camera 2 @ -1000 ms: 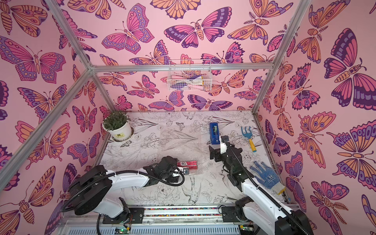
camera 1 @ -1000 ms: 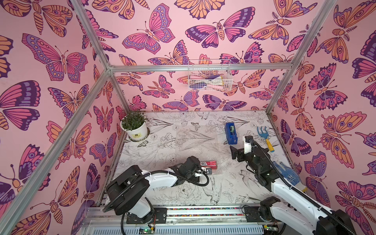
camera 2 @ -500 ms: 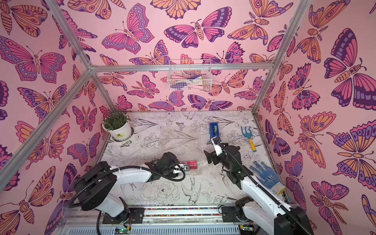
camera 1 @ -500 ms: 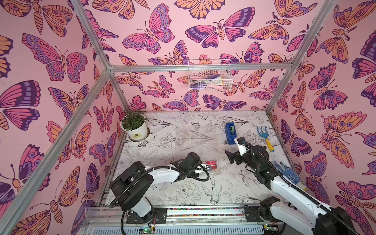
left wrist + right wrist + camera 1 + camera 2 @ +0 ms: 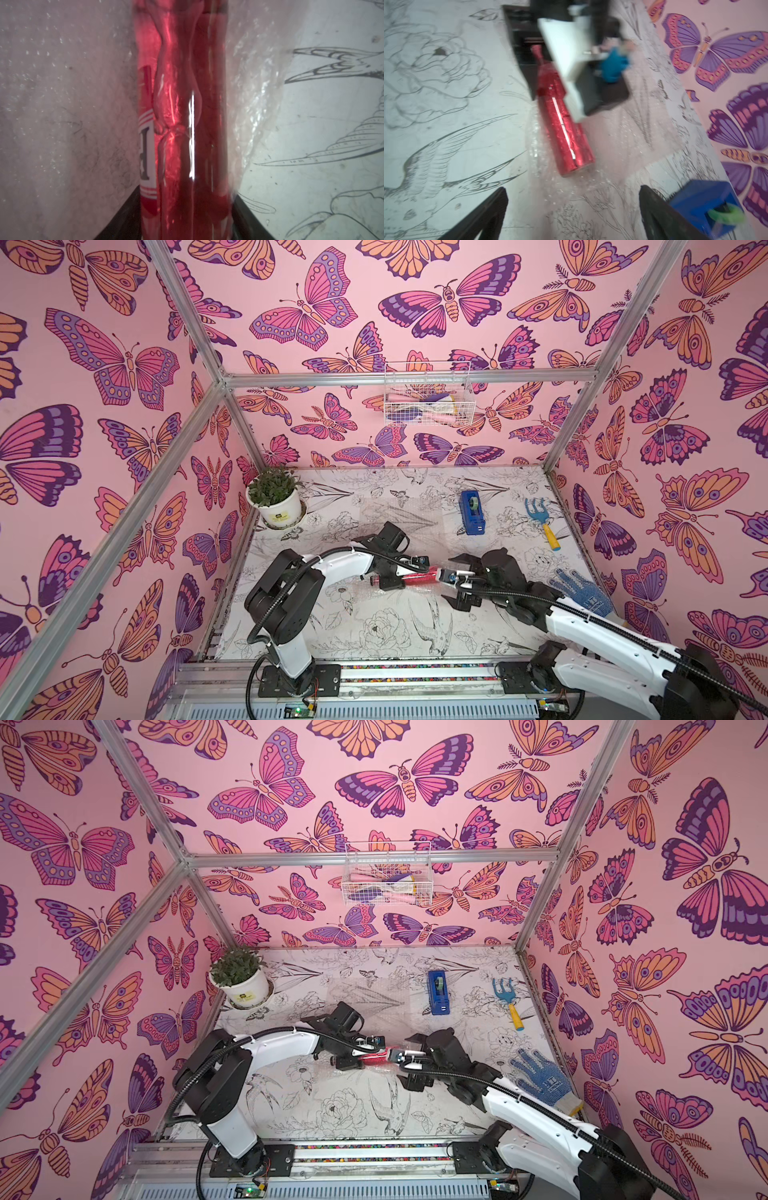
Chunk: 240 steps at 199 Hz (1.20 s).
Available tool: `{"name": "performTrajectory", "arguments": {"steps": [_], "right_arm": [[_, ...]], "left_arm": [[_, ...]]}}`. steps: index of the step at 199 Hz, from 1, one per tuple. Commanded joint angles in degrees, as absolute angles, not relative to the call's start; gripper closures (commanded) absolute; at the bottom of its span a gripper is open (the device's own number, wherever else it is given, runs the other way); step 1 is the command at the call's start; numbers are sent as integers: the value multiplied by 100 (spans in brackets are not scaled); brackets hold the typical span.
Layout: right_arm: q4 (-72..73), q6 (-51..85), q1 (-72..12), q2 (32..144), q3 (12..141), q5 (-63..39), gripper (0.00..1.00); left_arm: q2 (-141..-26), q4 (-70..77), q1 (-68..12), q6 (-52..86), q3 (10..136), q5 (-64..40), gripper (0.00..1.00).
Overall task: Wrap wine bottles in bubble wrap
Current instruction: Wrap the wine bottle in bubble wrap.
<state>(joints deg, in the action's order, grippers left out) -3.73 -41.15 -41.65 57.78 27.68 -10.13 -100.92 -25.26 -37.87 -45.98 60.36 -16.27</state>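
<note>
The wine bottle (image 5: 419, 576) (image 5: 375, 1057), filled with red liquid, lies on its side on the bubble wrap (image 5: 399, 514) (image 5: 365, 994). My left gripper (image 5: 395, 575) (image 5: 352, 1056) is shut on the bottle's body near the neck. In the left wrist view the bottle (image 5: 187, 124) fills the space between the dark fingers, with wrap (image 5: 62, 104) on both sides. My right gripper (image 5: 457, 580) (image 5: 409, 1061) stands open just off the bottle's base end. In the right wrist view the bottle (image 5: 566, 133) lies ahead of the spread right gripper (image 5: 573, 188), which holds nothing.
A blue tape dispenser (image 5: 471, 512) stands behind the right arm. A blue hand rake (image 5: 540, 520) and a blue glove (image 5: 582, 593) lie by the right wall. A potted plant (image 5: 276, 497) stands in the back left corner. A wire basket (image 5: 426, 400) hangs on the back wall.
My left gripper has shut on the bottle. My right gripper, still open, has moved down and to the left, up to the bottle's base end.
</note>
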Motion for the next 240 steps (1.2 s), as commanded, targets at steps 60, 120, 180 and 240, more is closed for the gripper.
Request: {"name": "performTrajectory", "arguments": {"steps": [60,120,180,240], "right_arm": [[1026,-5251,-4381,7165,2765,-966,1],[1741,-5566,-4379,8520,3306,-594,1],[857,-5790,-4381,9286,3767,-792,7],[-629,-5912,-4371,9552,4412,-783,32]], "left_arm": [[-11326,-5042,-3425,-4869,7274,-2644,61],[-11607,-5217,-3359,-5221,7469,-2629,60],[-11748,-5289,-3232,-5383,7735,-2618,53],[-11451,-4898,-3132,-5224,7741,-2647,35]]}}
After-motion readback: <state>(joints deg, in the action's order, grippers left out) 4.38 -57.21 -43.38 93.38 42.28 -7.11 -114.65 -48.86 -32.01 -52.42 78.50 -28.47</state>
